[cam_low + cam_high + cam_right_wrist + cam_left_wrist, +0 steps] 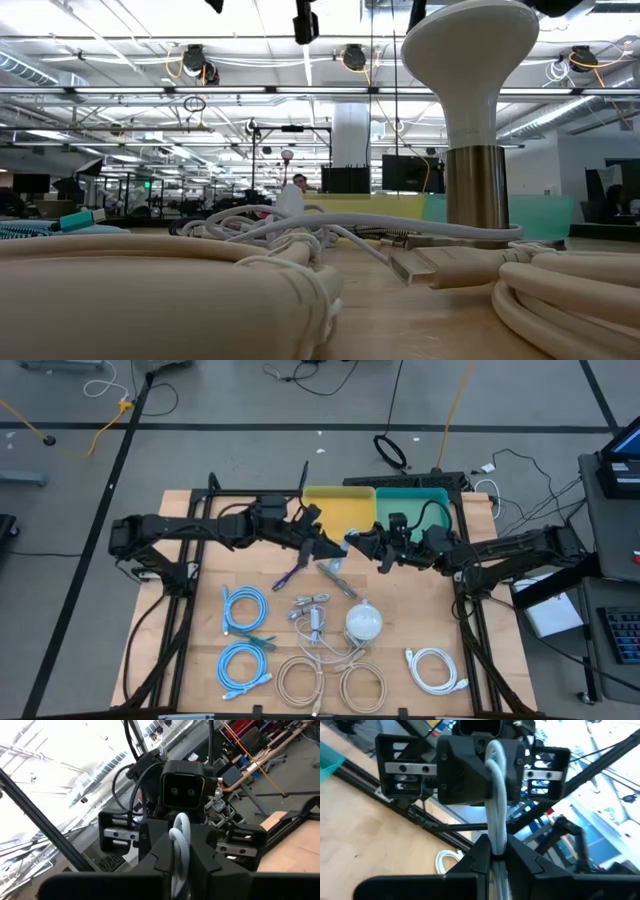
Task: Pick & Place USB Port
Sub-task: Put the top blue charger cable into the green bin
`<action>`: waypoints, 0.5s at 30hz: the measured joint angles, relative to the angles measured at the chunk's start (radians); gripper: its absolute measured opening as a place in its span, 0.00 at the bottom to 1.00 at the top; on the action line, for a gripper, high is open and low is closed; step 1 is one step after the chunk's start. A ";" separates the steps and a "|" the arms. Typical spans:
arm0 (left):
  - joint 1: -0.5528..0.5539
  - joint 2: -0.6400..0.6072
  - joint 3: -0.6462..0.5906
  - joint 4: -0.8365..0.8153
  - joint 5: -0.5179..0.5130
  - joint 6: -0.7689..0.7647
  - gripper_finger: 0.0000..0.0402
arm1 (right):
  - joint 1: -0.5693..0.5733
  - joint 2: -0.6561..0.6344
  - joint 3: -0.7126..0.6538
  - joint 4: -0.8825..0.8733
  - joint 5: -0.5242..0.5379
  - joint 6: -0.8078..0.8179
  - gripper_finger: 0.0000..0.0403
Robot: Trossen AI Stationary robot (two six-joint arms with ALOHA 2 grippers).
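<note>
A pale grey braided USB cable [347,540] spans the short gap between my two grippers, above the table's middle and just in front of the yellow tray [338,505] and the green tray [415,503]. My left gripper [330,546] comes from the left and my right gripper [363,546] from the right, so they face each other. Each is shut on the cable. In the left wrist view the cable [497,805] runs from my left gripper [496,856] to the right gripper's body. In the right wrist view it forms a loop [181,831] above my right gripper [180,857]. My left gripper pinches the grey cable [497,847] between its two fingers, with the cable running along the fingers and out past their tips. It comes level from the table's left, and the held stretch is lifted clear. My right gripper pinches a bent loop of the same cable [180,842] between its two fingers. It comes level from the table's right, and the loop stands up past the fingertips, clear of the table.
On the near half of the table lie two blue cable coils [245,635], beige coils [330,682], a white coil [436,668], a purple cable [292,575], grey cables [338,582] and a white dome-topped lamp [364,622]. The two trays sit at the far edge.
</note>
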 joint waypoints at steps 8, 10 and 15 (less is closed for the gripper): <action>-0.002 -0.122 0.003 -0.249 0.155 -0.001 0.40 | -0.080 -0.146 0.004 -0.517 0.143 -0.046 0.03; -0.014 -0.139 0.002 -0.358 0.117 0.040 0.43 | -0.111 -0.203 0.019 -0.743 0.223 -0.067 0.03; -0.047 -0.178 0.003 -0.498 0.004 0.107 0.42 | -0.195 -0.288 0.099 -1.207 0.447 -0.107 0.03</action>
